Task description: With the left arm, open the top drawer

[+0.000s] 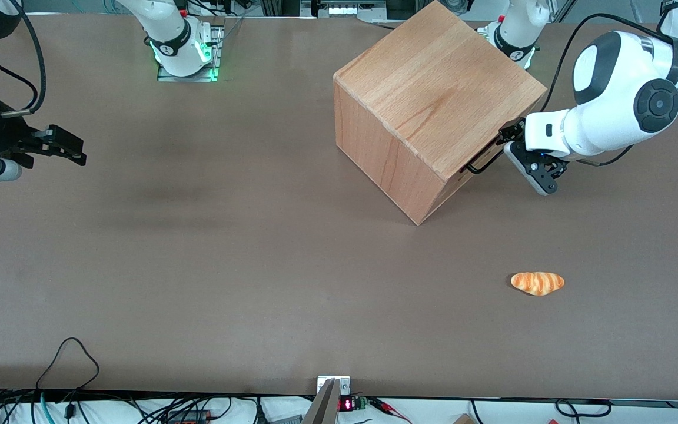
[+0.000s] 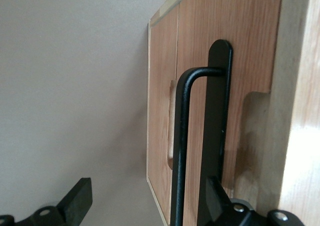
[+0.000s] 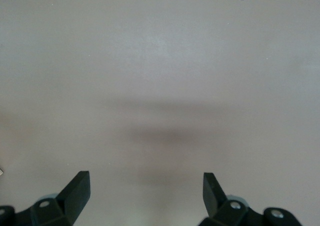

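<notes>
**Left-arm gripper at the handle of the shut top drawer**

Front view: a beech cube cabinet (image 1: 433, 106) stands on the brown bench (image 1: 198, 265), turned so that one vertical edge points toward the front camera and its drawer face looks toward the working arm's end of the bench. The top drawer (image 1: 473, 166) sits just under the cabinet's top panel and appears flush with the face, not pulled out. Its thin black wire handle (image 1: 483, 164) juts from the drawer front. The left arm (image 1: 621, 100), glossy white with round black caps, reaches in from the working arm's end, and its gripper (image 1: 507, 138) is level with the top drawer, directly in front of it and at the handle.

Left wrist view: the gripper's (image 2: 145, 198) two black fingers (image 2: 77, 198) stand wide apart. The wire handle (image 2: 181, 151) passes between them, close to one finger and well clear of the other; neither finger can be seen pressing on it. The handle's black mounting plate (image 2: 220, 111) lies against the drawer front (image 2: 200, 46), beside a rounded cut-out in the wood.

A small orange-and-cream striped bread roll (image 1: 537, 282) lies on the bench nearer to the front camera than the cabinet, well apart from it.
</notes>
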`<action>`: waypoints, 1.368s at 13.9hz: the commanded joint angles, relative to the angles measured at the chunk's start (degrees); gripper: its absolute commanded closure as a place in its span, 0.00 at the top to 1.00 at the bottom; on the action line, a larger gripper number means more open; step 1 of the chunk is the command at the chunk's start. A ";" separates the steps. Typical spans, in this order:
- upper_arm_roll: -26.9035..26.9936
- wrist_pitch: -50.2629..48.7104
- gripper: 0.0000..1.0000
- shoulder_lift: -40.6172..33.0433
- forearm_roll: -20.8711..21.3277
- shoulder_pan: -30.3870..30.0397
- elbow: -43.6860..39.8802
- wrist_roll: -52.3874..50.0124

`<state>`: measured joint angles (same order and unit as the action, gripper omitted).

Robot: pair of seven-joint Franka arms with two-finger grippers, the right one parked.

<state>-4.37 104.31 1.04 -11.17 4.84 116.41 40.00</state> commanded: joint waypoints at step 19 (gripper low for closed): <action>-0.82 6.08 1.00 0.89 -2.19 -0.18 3.38 3.33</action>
<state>-4.74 109.54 2.35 -11.29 4.74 119.00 41.96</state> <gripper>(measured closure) 0.000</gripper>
